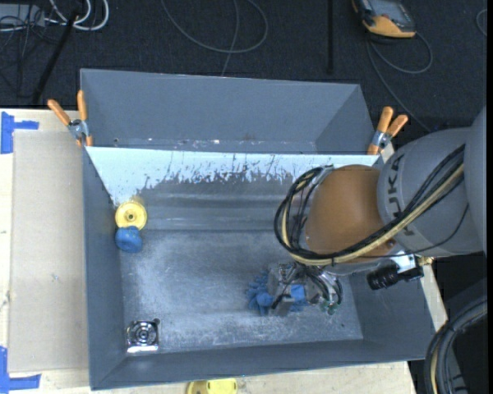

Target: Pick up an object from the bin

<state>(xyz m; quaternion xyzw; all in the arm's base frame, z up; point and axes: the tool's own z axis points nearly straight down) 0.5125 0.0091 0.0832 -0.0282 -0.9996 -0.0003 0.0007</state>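
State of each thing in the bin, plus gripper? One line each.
gripper: down at the bin floor, right of middle, at the blue pieces.
blue pieces: on floor, against gripper; grip unclear.
yellow disc: by left wall, touching blue lump.
blue lump: on floor, beside disc.
metal square: flat, alone, near-left corner.

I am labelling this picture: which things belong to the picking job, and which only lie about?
Job in hand:
hand
blue crumpled thing at the hand, lower right of the view
grey bin

Lying about:
yellow round piece, left side
blue lump just below it
small shiny metal piece, lower left corner
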